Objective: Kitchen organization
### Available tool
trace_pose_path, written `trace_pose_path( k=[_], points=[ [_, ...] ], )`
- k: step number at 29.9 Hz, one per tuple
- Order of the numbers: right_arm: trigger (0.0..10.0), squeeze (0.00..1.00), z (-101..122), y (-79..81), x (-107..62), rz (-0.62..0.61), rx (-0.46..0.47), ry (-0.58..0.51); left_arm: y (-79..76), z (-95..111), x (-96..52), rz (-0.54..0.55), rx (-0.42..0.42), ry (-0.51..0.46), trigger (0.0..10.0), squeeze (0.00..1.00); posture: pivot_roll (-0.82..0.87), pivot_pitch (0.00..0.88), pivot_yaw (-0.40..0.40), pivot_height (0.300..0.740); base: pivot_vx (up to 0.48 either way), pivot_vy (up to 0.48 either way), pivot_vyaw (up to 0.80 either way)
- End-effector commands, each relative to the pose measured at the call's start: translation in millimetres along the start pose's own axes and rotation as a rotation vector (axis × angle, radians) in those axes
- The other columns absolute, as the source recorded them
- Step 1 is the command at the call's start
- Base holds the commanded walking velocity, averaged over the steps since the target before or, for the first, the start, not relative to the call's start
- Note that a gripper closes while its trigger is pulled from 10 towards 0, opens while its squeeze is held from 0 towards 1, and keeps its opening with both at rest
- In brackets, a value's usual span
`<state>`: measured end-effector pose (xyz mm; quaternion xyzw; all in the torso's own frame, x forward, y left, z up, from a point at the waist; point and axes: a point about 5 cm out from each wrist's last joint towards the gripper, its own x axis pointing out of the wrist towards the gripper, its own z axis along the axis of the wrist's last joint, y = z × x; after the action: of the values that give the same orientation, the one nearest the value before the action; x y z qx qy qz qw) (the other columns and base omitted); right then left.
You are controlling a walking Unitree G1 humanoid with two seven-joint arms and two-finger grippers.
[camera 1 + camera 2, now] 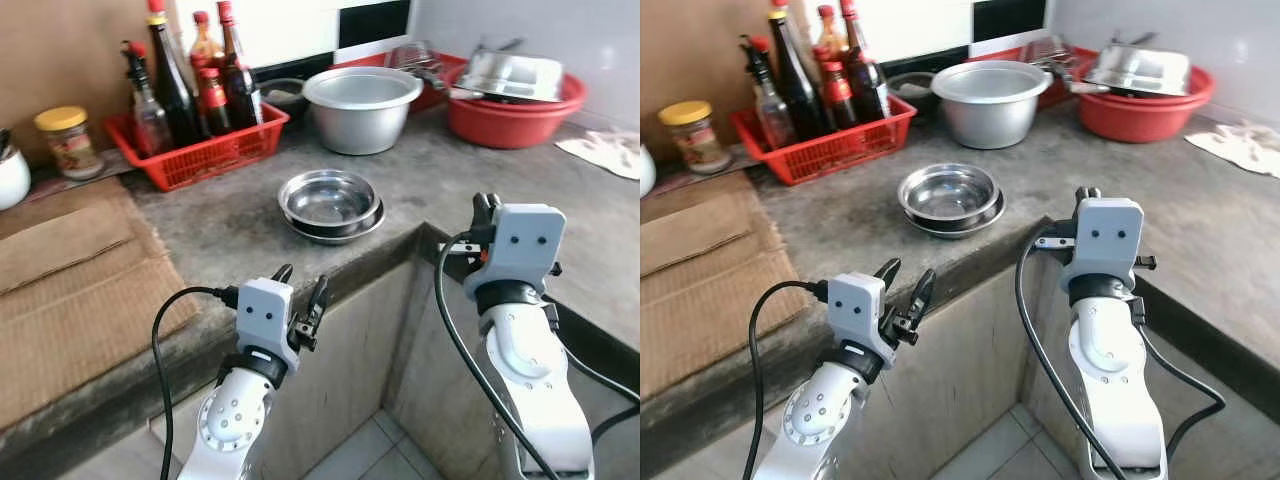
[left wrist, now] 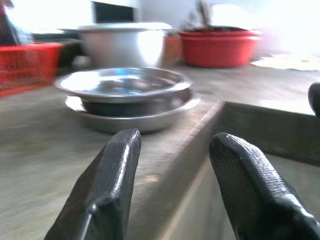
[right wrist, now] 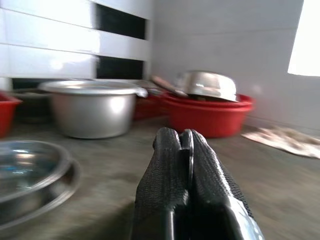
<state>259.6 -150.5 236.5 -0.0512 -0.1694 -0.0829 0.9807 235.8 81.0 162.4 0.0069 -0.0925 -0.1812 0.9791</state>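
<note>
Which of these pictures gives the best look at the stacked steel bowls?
The left eye view: the stacked steel bowls sit whole, seen from above. The left wrist view shows them side-on and blurred; the right wrist view catches just their edge.

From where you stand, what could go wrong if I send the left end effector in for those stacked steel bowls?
1. The stacked steel bowls sit close to the counter's inner corner edge; a nudge could slide them off.
2. They are loosely nested, so the open left end effector may lift only the top one.
3. The shut right end effector hangs near that corner and could get bumped.
</note>
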Motion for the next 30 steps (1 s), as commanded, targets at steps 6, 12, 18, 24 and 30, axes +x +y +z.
trace_pose_path(
  k=[6,12,18,24,30],
  points=[
    [0.0,0.0,5.4,-5.1,0.6,-0.034,-0.011,-0.021,-6.6,-1.6,1.9,-0.031,-0.031,0.013,10.0,0.0,0.07,0.059,0.017,0.74,0.0,0.0,-0.79],
    [0.0,0.0,6.7,-5.0,0.6,-0.036,-0.015,-0.024,-7.2,-2.1,2.1,-0.04,-0.025,0.016,10.0,0.0,0.07,0.062,0.02,0.74,0.0,0.319,-0.79],
    [0.0,0.0,7.7,-3.6,1.0,-0.035,-0.021,-0.029,-7.8,-2.2,2.5,-0.05,-0.005,0.017,10.0,0.0,0.07,0.063,0.019,0.74,0.0,0.0,-0.79],
    [0.0,0.0,10.0,-3.3,2.5,-0.031,-0.035,-0.043,-11.2,-1.1,2.4,-0.078,0.029,0.008,10.0,0.0,0.07,0.064,0.018,0.74,0.0,-0.227,-0.78],
    [0.0,0.0,9.1,-2.1,0.8,-0.018,-0.093,-0.048,-10.3,-2.6,2.8,-0.065,0.002,0.019,10.0,0.0,0.07,0.064,0.02,0.74,0.0,-0.173,-0.78]
  ],
)
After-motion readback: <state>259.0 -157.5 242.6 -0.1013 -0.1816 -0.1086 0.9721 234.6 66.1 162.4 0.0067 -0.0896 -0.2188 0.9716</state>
